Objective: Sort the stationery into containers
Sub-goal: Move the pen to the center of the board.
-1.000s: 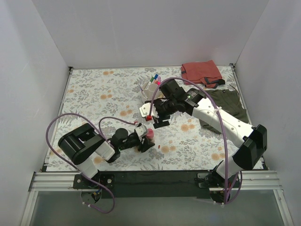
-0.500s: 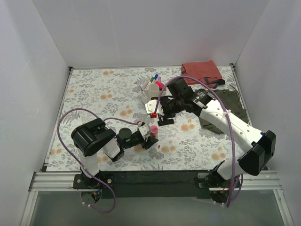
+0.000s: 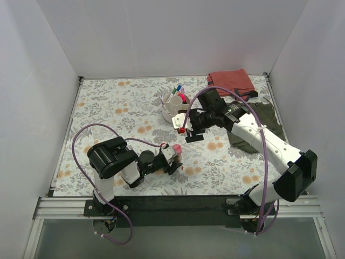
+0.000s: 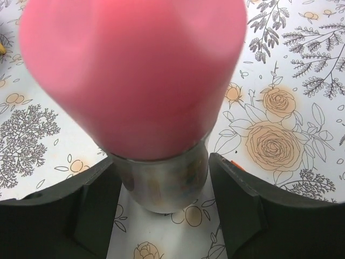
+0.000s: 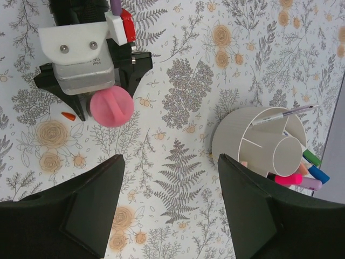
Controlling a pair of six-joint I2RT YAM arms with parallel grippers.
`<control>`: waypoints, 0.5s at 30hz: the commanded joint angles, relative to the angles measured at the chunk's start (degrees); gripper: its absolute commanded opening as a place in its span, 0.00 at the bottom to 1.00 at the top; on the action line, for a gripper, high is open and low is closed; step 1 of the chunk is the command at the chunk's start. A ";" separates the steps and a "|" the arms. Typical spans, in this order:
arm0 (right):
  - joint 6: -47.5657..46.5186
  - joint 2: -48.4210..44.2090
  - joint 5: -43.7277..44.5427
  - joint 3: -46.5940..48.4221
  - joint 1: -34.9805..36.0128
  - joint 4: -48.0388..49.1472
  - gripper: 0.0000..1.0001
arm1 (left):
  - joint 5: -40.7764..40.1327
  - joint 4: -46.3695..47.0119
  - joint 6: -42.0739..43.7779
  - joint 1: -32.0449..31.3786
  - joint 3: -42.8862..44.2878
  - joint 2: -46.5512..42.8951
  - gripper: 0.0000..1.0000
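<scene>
The pink-topped object (image 4: 135,75) sits between the left gripper's (image 3: 172,157) fingers (image 4: 91,205). Both fingers lie close beside its base, but whether they grip it cannot be determined. The right gripper (image 5: 170,164) is spread and empty, near the bowl (image 5: 237,140).

Bright, even overhead light; faint shadows on the surface (image 3: 124,108); pink-topped object (image 4: 135,70) blurred, near the lens

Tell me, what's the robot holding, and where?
Left tool brackets the pink-topped object at its silvery base; grip cannot be told. Right tool holds nothing.
</scene>
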 commanded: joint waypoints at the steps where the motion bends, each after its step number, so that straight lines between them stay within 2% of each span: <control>1: -1.78 -0.76 -2.67 -0.99 -1.68 1.66 0.79 | -4.58 -1.12 0.84 -0.10 -0.83 3.30 0.63; 4: -1.60 -0.85 -3.72 -2.48 -2.47 1.84 0.78 | -3.01 1.51 -0.13 0.52 -1.27 3.74 0.58; 8: -3.00 -0.93 -5.83 -3.98 -3.09 1.84 0.78 | -1.43 2.14 -2.15 1.74 -0.92 4.53 0.45; 15: -11.53 3.70 -10.30 -0.30 -3.00 -3.51 0.80 | -0.90 -0.07 -4.26 3.42 -0.21 4.36 0.31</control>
